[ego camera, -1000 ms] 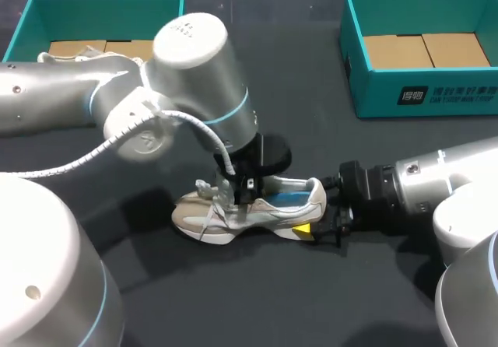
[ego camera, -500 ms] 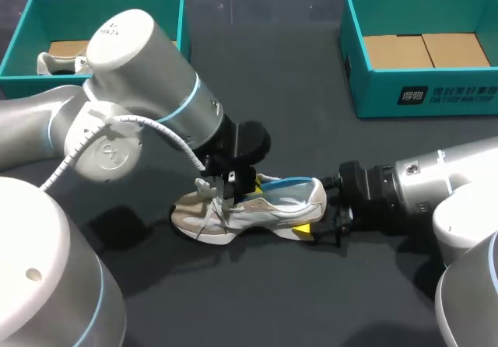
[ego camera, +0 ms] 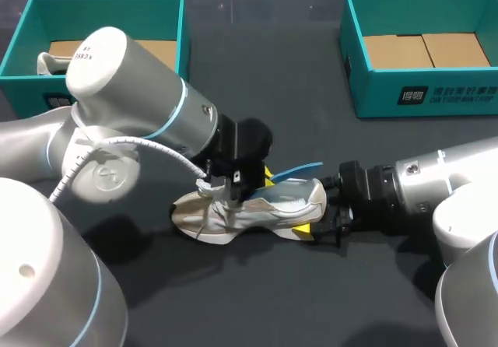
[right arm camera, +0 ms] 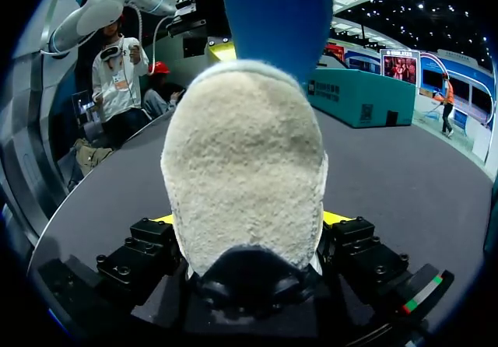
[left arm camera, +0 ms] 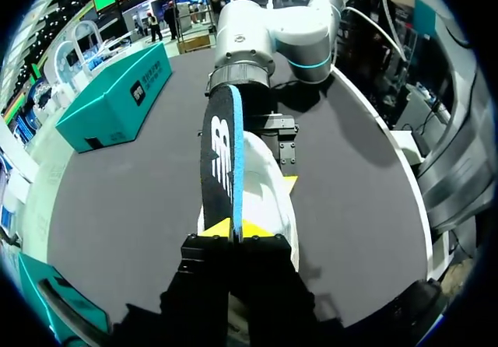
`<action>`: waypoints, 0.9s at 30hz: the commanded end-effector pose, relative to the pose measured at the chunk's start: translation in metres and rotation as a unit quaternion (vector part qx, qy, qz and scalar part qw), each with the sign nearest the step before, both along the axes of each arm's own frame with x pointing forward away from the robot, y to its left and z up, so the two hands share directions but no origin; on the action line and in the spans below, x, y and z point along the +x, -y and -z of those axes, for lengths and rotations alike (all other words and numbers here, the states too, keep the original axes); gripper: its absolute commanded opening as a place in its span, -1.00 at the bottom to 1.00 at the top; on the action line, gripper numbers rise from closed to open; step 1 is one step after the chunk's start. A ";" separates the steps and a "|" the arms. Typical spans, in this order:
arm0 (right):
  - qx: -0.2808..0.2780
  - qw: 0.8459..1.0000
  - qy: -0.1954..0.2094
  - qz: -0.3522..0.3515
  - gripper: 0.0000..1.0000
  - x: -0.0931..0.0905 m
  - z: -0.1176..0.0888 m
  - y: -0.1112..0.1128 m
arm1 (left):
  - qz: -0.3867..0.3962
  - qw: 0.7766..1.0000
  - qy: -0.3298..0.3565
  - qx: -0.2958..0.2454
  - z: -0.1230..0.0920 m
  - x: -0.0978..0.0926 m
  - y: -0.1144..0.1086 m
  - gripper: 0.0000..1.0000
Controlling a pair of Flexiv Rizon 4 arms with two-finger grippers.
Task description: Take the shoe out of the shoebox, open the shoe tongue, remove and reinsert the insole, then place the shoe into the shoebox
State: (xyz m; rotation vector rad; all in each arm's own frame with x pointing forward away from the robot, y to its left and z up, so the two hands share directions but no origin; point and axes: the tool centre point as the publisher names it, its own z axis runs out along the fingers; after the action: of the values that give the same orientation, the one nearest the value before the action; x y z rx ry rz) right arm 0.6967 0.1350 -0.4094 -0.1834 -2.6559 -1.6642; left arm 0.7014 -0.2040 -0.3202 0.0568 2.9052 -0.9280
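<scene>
- Left gripper (left arm camera: 236, 230): fingers pinched on the blue insole (left arm camera: 222, 148), which sticks partway out of the shoe (ego camera: 261, 207).
- Right gripper (ego camera: 311, 229): fingers clamp the shoe's heel.

I see a beige-and-white shoe (ego camera: 257, 209). Its insole (left arm camera: 222, 148) is blue on one face and black with white print on the other. The boxes (ego camera: 373, 98) are teal with brown floors, the table (ego camera: 272, 300) is dark grey, and the fingertips (ego camera: 302, 229) are yellow.
</scene>
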 end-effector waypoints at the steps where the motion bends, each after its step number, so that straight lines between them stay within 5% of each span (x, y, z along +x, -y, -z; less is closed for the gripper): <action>1: -0.001 1.000 0.000 0.000 -1.00 -0.001 0.002 -0.003 | -0.001 1.000 0.005 0.011 0.003 0.001 0.015 -0.27; 3: -0.001 1.000 0.000 0.000 -1.00 -0.001 0.002 -0.003 | -0.003 1.000 0.017 0.010 0.000 -0.002 0.014 -0.11; 12: -0.001 1.000 0.000 0.000 -1.00 -0.001 0.002 -0.003 | -0.017 0.998 0.067 -0.010 -0.012 -0.014 0.020 -0.07; 27: -0.001 1.000 0.000 0.000 -1.00 -0.001 0.002 -0.003 | -0.013 0.995 0.093 -0.013 0.003 -0.017 0.041 -0.04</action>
State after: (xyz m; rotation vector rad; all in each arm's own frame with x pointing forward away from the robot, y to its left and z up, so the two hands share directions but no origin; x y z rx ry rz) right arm 0.6966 0.1351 -0.4094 -0.1829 -2.6560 -1.6642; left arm 0.6828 -0.2381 -0.3171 0.0970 2.7177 -0.9010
